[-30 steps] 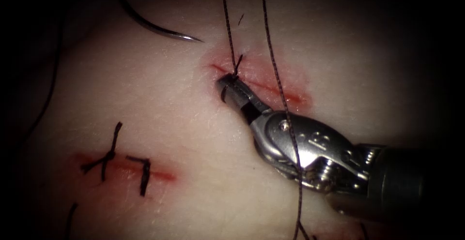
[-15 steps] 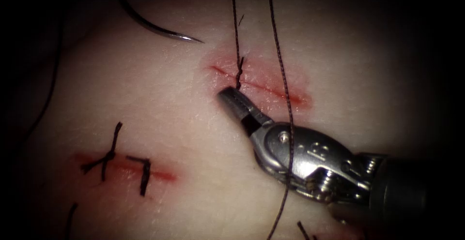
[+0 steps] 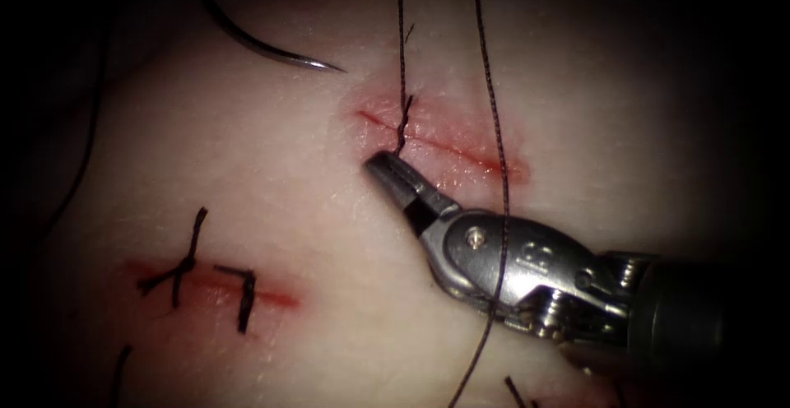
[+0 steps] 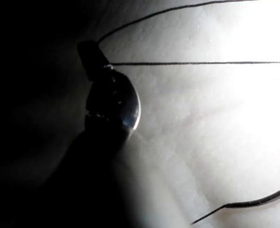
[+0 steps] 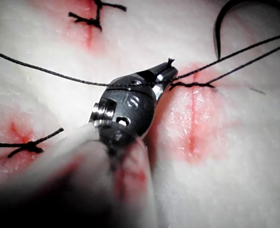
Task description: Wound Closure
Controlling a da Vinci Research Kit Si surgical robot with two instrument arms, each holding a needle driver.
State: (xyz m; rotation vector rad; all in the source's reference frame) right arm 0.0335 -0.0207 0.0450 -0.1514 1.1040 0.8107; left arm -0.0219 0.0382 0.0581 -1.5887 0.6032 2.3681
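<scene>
Right claw (image 3: 387,165): closed, on the short thread tail; knot (image 3: 403,124) just above.
Left claw (image 4: 90,57): clamped on thread (image 4: 197,62).
Needle (image 3: 263,46): free on tissue (image 3: 288,178), left of cut (image 3: 444,145).

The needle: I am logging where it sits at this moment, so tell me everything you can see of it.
The needle is a thin, dark, curved piece of metal with a bright sharp tip. It lies loose on the tissue, up and to the left of the cut, its tip pointing toward the cut and its far end running off into shadow. It is not in the tissue, and the right gripper is well away from it.
</scene>
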